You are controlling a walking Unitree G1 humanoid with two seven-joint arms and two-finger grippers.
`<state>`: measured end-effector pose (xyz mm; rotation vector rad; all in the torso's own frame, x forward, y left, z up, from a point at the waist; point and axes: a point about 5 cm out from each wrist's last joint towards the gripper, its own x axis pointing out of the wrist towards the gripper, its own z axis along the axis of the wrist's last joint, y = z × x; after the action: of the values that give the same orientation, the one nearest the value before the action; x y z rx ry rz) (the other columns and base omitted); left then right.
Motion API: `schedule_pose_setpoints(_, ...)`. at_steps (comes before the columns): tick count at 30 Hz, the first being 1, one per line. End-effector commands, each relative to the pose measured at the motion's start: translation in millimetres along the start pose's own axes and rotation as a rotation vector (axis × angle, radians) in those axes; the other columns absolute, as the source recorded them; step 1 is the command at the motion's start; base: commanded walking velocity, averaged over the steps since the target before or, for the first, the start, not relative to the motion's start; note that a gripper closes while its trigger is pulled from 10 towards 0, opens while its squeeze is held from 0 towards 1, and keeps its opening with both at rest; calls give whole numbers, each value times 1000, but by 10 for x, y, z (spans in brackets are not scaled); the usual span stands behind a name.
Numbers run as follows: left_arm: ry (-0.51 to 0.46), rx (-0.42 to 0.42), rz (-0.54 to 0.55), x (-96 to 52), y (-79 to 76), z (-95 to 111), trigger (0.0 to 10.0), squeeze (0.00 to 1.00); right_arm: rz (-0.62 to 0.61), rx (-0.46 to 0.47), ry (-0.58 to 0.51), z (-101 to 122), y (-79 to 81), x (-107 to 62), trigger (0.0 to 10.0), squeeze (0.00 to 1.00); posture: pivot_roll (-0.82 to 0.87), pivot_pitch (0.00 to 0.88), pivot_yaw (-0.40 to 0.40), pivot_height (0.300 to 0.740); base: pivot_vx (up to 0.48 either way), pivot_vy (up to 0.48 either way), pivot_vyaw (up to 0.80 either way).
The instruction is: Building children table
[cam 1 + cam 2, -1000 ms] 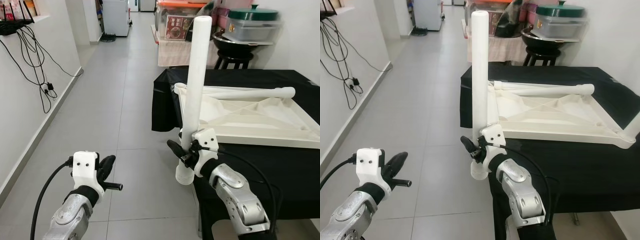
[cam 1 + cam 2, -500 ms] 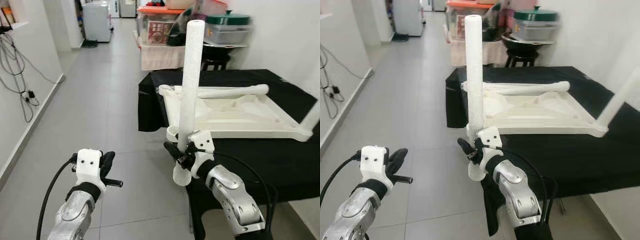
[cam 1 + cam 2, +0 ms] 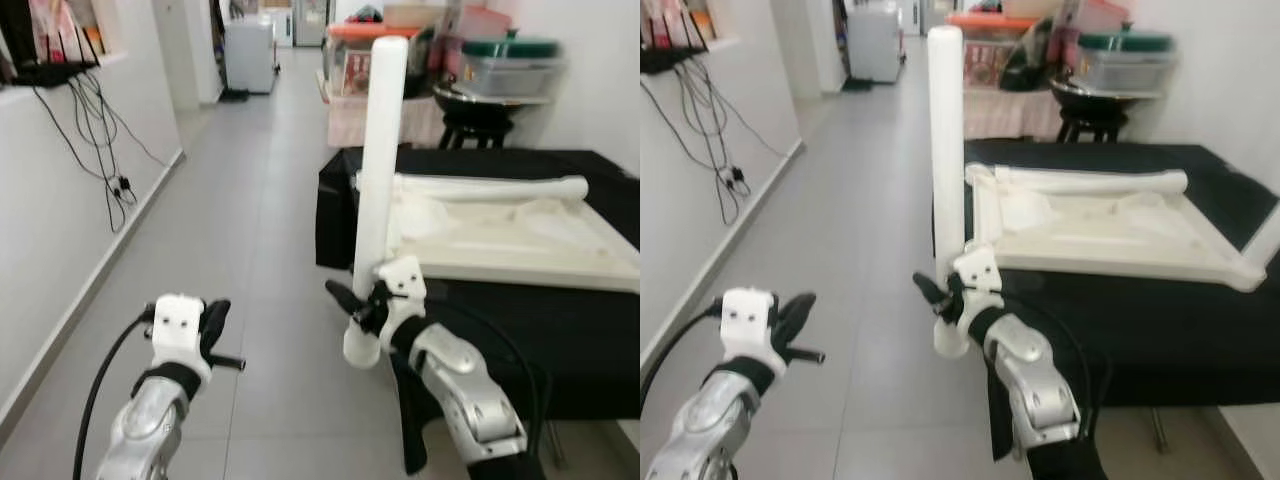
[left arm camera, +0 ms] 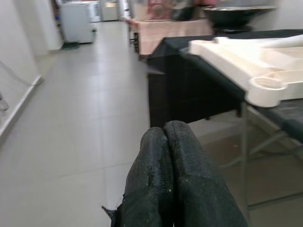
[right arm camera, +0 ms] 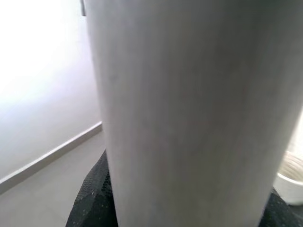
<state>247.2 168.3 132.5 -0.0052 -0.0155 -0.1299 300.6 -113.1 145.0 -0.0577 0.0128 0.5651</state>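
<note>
A: L side first?

B: Left gripper (image 3: 222, 340) is idle, low over the floor tiles (image 3: 250, 260), fingers (image 4: 175, 179) pressed together w/ nothing between them. Tabletop corner socket (image 4: 271, 84) sits ahead of its tips and off to one side, well apart.

A: And R?

B: Right gripper (image 3: 358, 305) is clenched on the white leg (image 3: 380, 180), gripping near its lower flared end; leg stands about upright, most of it rising above the jaws, base just below them. Wrist cam confirms: leg (image 5: 189, 109) sits right btwn the black pads (image 5: 92, 198).

A: Where's the tabletop?

B: Upside-down white tabletop (image 3: 520, 240) lies on the black-draped bench (image 3: 560, 330), beyond the jaws and to the right. Another leg (image 3: 490, 187) lies loose across its far edge.

A: Step?

B: Looks like carrying the leg to a socket, not seated yet. Next prob needs the leg flipped or lined up so the correct end meets a corner socket, then pushed straight in. Frames are blurry, so exact alignment is unclear.
</note>
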Motion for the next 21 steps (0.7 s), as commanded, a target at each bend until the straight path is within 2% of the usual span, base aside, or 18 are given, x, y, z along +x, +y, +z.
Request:
schedule_pose_setpoints(1,3,-4,1,11,0,-17,10000,0,-4,-7,-8,17,-17,9,10000,0,8,0,-30,740,0,0,0)
schedule_pose_setpoints(17,1,-20,-3,19,-7,-26,10000,0,5,5,-18,24,-31,9,10000,0,6,0,-26,740,0,0,0)
schedule_pose_setpoints(21,-32,-53,-14,14,28,34,10000,0,51,4,-71,98,9,2,10000,0,2,0,-20,740,0,0,0)
